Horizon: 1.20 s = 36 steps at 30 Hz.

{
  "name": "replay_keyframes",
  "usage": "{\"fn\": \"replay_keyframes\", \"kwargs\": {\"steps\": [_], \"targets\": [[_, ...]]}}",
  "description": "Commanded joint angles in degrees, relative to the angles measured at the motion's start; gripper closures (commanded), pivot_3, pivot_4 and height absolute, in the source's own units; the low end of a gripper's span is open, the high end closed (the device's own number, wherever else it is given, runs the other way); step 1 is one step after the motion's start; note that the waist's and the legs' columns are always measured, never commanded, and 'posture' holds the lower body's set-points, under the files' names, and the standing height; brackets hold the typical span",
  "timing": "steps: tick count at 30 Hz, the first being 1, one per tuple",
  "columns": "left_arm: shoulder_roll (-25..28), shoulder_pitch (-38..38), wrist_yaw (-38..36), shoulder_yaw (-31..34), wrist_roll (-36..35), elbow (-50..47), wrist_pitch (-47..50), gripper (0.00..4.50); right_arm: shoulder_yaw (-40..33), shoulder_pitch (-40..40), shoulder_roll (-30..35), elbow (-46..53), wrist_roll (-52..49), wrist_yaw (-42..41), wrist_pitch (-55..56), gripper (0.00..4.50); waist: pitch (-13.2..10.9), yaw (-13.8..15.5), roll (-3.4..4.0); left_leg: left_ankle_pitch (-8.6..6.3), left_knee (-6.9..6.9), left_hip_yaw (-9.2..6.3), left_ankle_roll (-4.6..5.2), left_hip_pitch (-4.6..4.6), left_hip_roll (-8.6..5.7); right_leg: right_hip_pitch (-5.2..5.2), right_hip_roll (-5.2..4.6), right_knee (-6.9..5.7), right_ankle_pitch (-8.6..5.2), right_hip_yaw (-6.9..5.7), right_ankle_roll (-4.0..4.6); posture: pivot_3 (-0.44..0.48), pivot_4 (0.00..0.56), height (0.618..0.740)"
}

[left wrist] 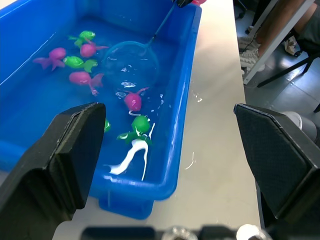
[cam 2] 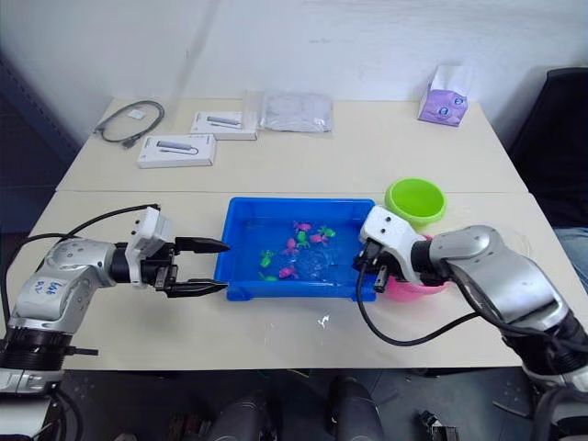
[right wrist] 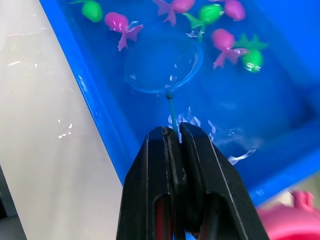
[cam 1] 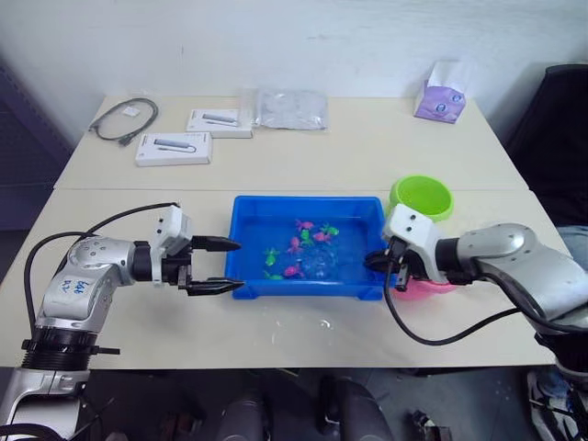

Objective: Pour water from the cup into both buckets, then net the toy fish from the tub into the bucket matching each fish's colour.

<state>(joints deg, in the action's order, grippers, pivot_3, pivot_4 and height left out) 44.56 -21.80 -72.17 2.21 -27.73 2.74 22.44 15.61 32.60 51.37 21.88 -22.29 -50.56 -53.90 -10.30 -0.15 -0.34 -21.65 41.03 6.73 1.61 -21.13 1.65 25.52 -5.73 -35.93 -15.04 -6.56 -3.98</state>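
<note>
Pinching net (right wrist: pixel 162 67) handle, right claw (right wrist: pixel 172 132), ring toward tub (cam 1: pixel 246 280) centre, left claw (cam 1: pixel 220 265) spread

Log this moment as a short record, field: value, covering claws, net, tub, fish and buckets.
left claw: open, holding nothing, beside the tub's left end
right claw: shut on the net handle
net: ring lowered into the tub water, no fish inside
tub: blue, holds water
toy fish: pink and green, all in the tub
green bucket: behind right claw
pink bucket: mostly hidden by the right arm
</note>
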Motion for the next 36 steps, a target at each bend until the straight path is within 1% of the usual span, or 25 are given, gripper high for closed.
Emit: {"fn": "replay_keyframes", "kwargs": {"steps": [1,5,9,12,13,16,28,36], "targets": [[1.8,0.7,-0.6,2.3,-0.3,-1.2,-0.8,0.08,0.9,2.0,-1.5,-0.2,1.0,-0.5,0.5,4.5,0.0,0.0,0.0,0.0,0.01,0.0,0.0,-0.01,0.0,0.0,0.0,0.0,0.0,-0.01,0.0,0.0,0.15,0.74],[2.6,1.6,-0.8,2.7,-0.4,-1.4,-0.9,0.08,1.1,3.0,-4.1,-1.1,0.8,-0.1,-0.1,4.5,0.0,0.0,0.0,0.0,0.01,-0.01,0.0,0.0,0.0,0.0,-0.02,0.0,0.0,-0.01,0.0,0.0,0.15,0.74],[3.0,2.3,-0.9,3.1,-0.4,-1.8,-0.9,0.08,1.3,2.9,-5.0,-1.6,1.1,-0.5,0.1,4.5,0.0,0.0,0.0,0.0,-0.01,-0.02,0.0,-0.02,0.0,0.0,-0.02,0.0,0.0,-0.03,0.0,0.0,0.15,0.74],[3.3,2.8,-1.0,3.2,-0.4,-2.1,-0.9,0.08,3.5,3.0,-3.9,-2.0,5.9,0.3,5.1,4.5,0.0,0.0,0.0,-0.01,0.0,-0.02,0.01,-0.02,-0.01,0.0,-0.03,0.0,0.0,-0.04,0.0,0.0,0.15,0.74],[3.5,2.9,-1.1,3.4,-0.4,-2.0,-1.0,0.08,5.4,3.8,-2.6,-2.2,8.8,-0.1,7.0,4.5,0.0,-0.1,0.0,-0.01,0.0,-0.02,0.0,-0.02,0.0,0.0,-0.02,0.0,0.0,-0.04,0.0,0.0,0.15,0.74],[4.0,3.3,-1.2,3.7,-0.4,-1.7,-1.4,0.08,7.2,4.8,-1.9,-2.8,11.7,-0.9,7.9,4.5,0.0,-0.1,0.01,-0.01,-0.03,0.01,-0.01,-0.01,0.0,0.05,-0.02,-0.01,0.0,-0.02,0.01,0.0,0.15,0.74],[5.0,3.4,-1.5,3.9,-0.2,-0.7,-1.6,0.08,8.9,6.8,-11.3,-2.5,10.7,-2.2,5.1,4.5,0.0,-0.1,0.01,-0.02,-0.02,0.02,-0.02,-0.02,0.02,0.05,0.05,-0.02,-0.01,-0.03,0.01,0.0,0.15,0.74],[5.6,3.8,-1.3,4.5,0.1,0.3,-1.9,0.08,9.0,7.1,-14.3,-2.4,10.4,-1.7,2.8,4.5,0.0,-0.1,0.01,-0.02,-0.03,0.01,-0.02,-0.04,0.02,0.05,0.04,-0.02,-0.01,-0.05,0.01,0.0,0.15,0.74]]}}
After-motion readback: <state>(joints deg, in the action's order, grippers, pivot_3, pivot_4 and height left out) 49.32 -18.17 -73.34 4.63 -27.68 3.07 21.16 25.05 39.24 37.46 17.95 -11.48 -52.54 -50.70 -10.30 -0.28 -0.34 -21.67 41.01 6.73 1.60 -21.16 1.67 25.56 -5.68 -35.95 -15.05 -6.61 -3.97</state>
